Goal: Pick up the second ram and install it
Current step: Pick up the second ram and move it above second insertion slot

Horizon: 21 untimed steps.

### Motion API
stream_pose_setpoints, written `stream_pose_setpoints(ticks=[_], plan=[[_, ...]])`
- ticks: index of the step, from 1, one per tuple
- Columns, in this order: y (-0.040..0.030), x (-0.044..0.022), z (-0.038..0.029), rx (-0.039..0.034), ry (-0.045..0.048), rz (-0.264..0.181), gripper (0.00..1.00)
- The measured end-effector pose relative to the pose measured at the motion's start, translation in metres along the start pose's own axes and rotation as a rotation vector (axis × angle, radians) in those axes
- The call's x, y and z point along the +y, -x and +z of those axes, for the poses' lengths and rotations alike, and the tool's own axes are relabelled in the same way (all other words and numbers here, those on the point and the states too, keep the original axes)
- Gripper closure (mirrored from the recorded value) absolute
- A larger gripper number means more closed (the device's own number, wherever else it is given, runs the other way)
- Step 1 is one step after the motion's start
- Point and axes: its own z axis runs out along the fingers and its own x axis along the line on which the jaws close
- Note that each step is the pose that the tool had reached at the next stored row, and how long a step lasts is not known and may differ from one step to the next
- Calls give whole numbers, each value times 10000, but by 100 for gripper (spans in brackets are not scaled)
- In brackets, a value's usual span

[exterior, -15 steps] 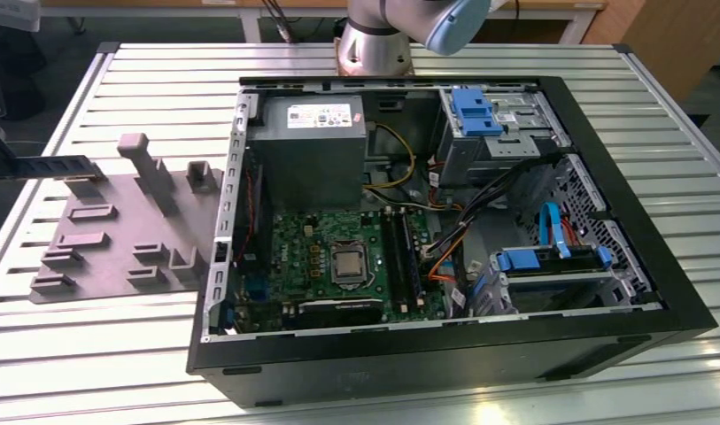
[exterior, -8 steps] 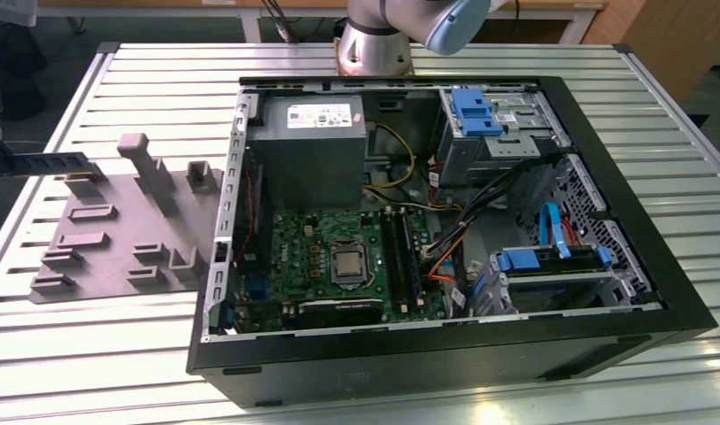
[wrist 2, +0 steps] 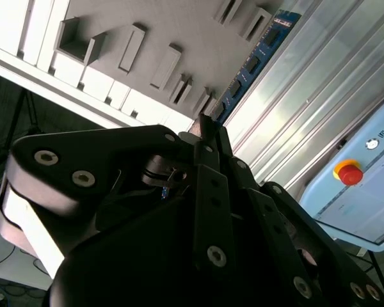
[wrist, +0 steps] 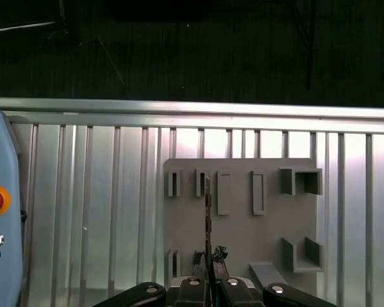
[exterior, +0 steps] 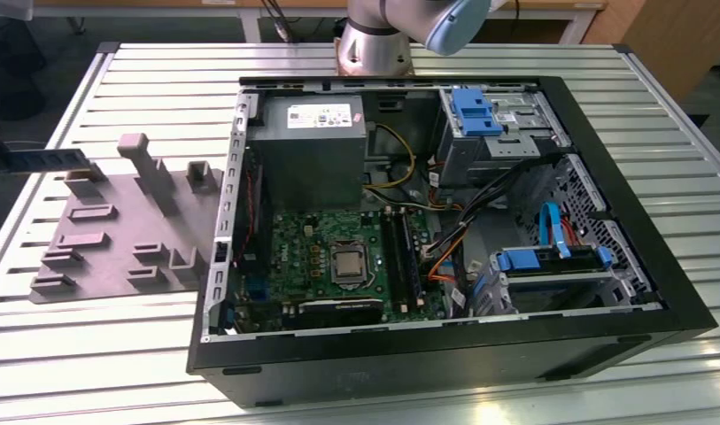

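In the exterior view the slot rails (exterior: 398,252) are free above, but cables (exterior: 452,241) crowd at 3 o'clock, the power supply (exterior: 310,146) at 12.

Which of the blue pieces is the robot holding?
The long, thin ram stick with dark chips, clamped in the gripper; the chunky blue drive clips sit inside the computer case.

The Universal Robots arm (exterior: 377,42) stands upright at the top of the exterior view. Its grey base joint is vertical, with a pale blue joint cap (exterior: 460,22) beside it. The gripper (wrist 2: 203,125) is black, and its bolted linkage bars (wrist 2: 211,204) converge toward the tips. In both wrist views its fingers (wrist: 193,295) are drawn together, pinching one end of the second ram (wrist 2: 256,57). The stick reaches straight out beyond the tips.
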Motion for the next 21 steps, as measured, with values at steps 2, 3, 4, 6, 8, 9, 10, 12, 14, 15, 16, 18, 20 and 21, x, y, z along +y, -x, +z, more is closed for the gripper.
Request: stream_pose_setpoints(ticks=[2,3,4,6,8,9,10,12,14,15,16,18,20,21], plan=[[0,0,-9,1,0,0,86],[0,0,-15,2,0,0,86],[0,0,-22,3,1,0,86],[0,1,-40,8,1,0,86],[0,2,-56,8,1,0,86],[0,2,-64,8,0,0,86],[0,2,-74,11,1,1,86],[0,3,-91,12,0,0,86],[0,4,-107,12,0,0,86],[0,4,-115,12,0,0,86],[0,4,-122,12,0,1,86],[0,5,-131,12,-1,0,86],[0,5,-138,13,0,0,86],[0,5,-140,12,-1,0,86]])
